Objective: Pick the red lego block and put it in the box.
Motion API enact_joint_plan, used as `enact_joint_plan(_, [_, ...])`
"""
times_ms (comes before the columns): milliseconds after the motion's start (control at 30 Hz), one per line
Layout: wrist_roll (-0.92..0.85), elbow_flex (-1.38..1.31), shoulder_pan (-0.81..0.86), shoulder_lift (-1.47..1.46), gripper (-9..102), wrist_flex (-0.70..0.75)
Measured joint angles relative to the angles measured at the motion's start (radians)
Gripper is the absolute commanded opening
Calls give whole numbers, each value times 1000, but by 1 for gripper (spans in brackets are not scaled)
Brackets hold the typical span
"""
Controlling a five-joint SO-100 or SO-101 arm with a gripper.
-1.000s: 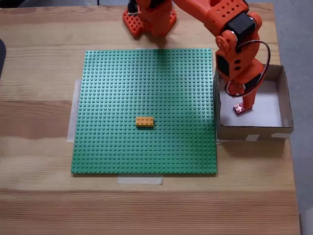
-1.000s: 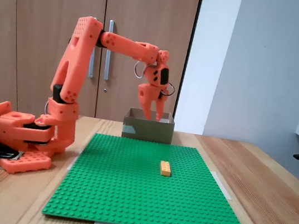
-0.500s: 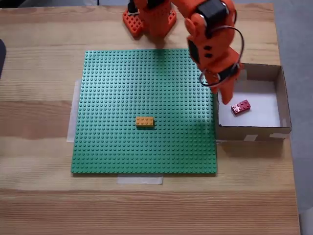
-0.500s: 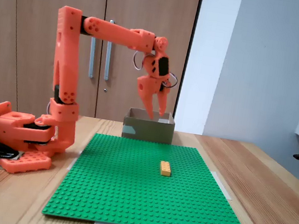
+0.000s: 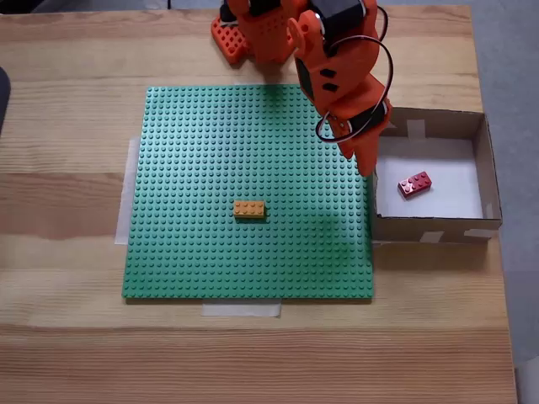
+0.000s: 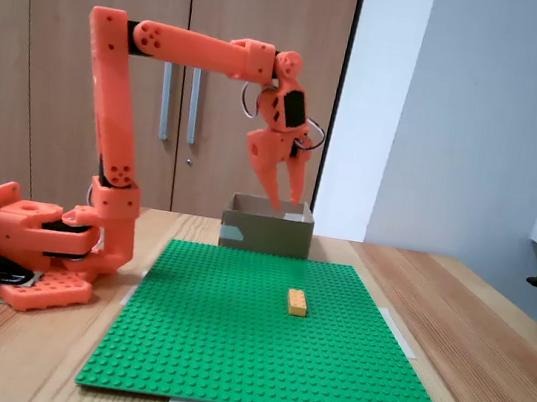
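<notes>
The red lego block [image 5: 414, 183] lies loose on the white floor of the brown cardboard box [image 5: 489, 168], turned slightly askew. My orange gripper [image 5: 365, 162] hangs over the box's left wall, beside the green baseplate's right edge. From the side it is seen raised above the box [image 6: 266, 231], and the gripper [image 6: 284, 197] there is open with nothing between its fingers. The block is hidden by the box wall in that side view.
A green studded baseplate [image 5: 210, 151] covers the middle of the wooden table, taped at its edges. An orange-yellow brick [image 5: 248, 209] sits on it, also seen from the side [image 6: 297, 302]. The arm's base [image 6: 36, 237] stands at the table's far edge.
The gripper let go of the red block in the box, then rose and swung left toward the baseplate. The block stays on the box floor.
</notes>
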Motion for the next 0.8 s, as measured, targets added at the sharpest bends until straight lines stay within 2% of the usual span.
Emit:
enact_joint_plan(300, [-11,2,21,6,14,-21])
enact_joint_plan(600, [-26,46,25,130,14,-28])
enact_joint_plan(800, [-57,268,141,357,12,-160])
